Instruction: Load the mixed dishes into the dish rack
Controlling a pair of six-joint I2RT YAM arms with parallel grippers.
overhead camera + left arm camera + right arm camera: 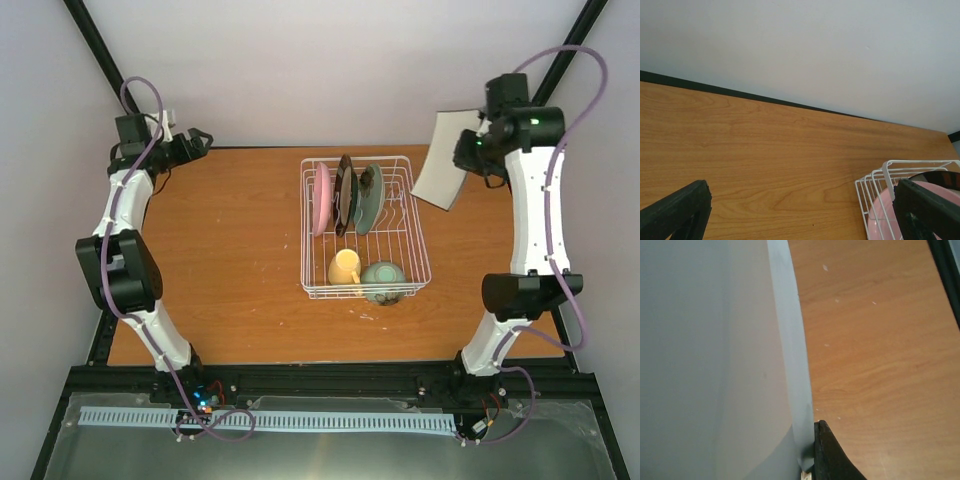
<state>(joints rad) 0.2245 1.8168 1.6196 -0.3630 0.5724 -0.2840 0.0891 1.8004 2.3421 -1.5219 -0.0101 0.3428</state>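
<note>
R gripper [463,160] clamped on cream square plate [443,165], held up nr table's [230,250] far-right corner; L gripper [198,142] wide open at far-left corner; dish rack [412,215] mid-table w/ pink plate [322,200], brown plate [345,195], teal plate [369,198] upright, mug [345,268] + bowl [384,278] at its near end.

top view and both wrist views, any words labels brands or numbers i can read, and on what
None can be read in any view. The dish rack and the cream square plate show no lettering; the white ridged strip at the near edge shows only fine ribs.
</note>
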